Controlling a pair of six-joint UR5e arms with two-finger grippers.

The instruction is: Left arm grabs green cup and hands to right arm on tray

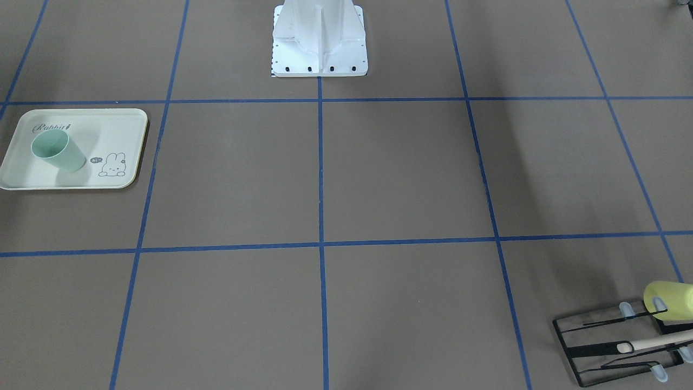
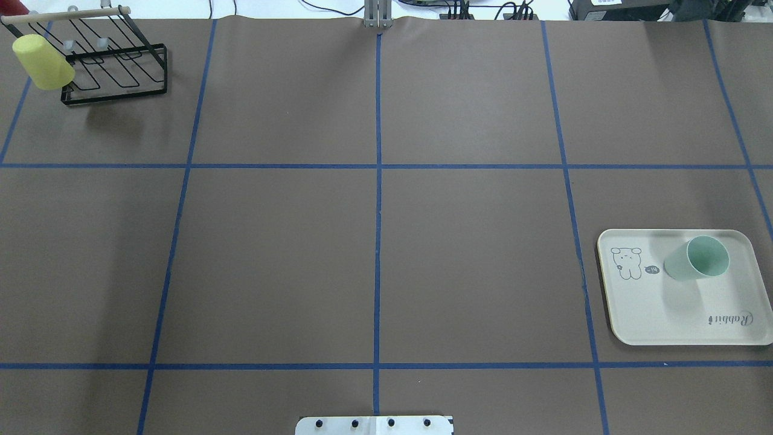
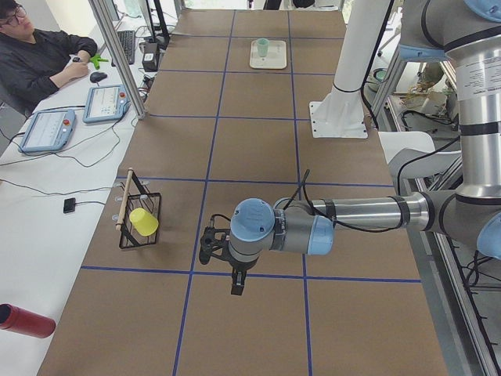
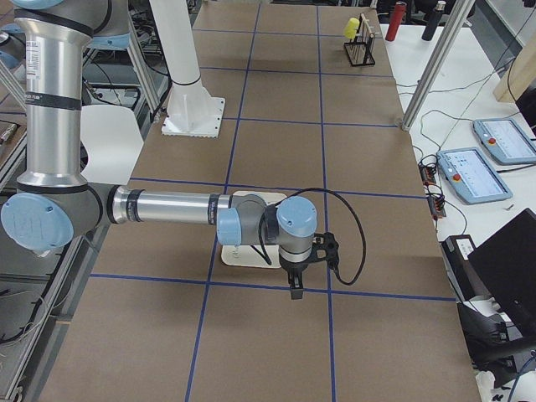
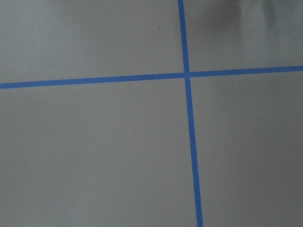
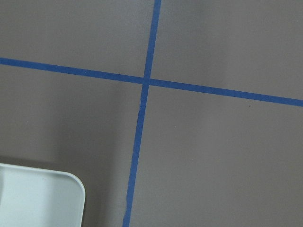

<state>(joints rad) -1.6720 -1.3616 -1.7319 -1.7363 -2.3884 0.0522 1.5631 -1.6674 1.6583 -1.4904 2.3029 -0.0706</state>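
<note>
The green cup [image 1: 57,151] stands mouth up on the tray [image 1: 122,125], at the table's right side as the overhead view shows it [image 2: 696,260], on the tray [image 2: 664,314]. Both appear far off in the exterior left view: cup [image 3: 263,47], tray [image 3: 268,63]. My left gripper [image 3: 236,287] hangs over the table near the rack, seen only from that side, so I cannot tell if it is open. My right gripper [image 4: 295,291] hangs just beyond the tray [image 4: 249,255]; I cannot tell its state either. The right wrist view shows a tray corner [image 6: 42,198].
A yellow-green cup [image 2: 42,63] hangs on a black wire rack [image 2: 115,60] at the far left corner, also visible in the front-facing view [image 1: 668,300]. The robot's white base [image 1: 319,49] stands at the near edge. An operator [image 3: 35,55] sits beside the table.
</note>
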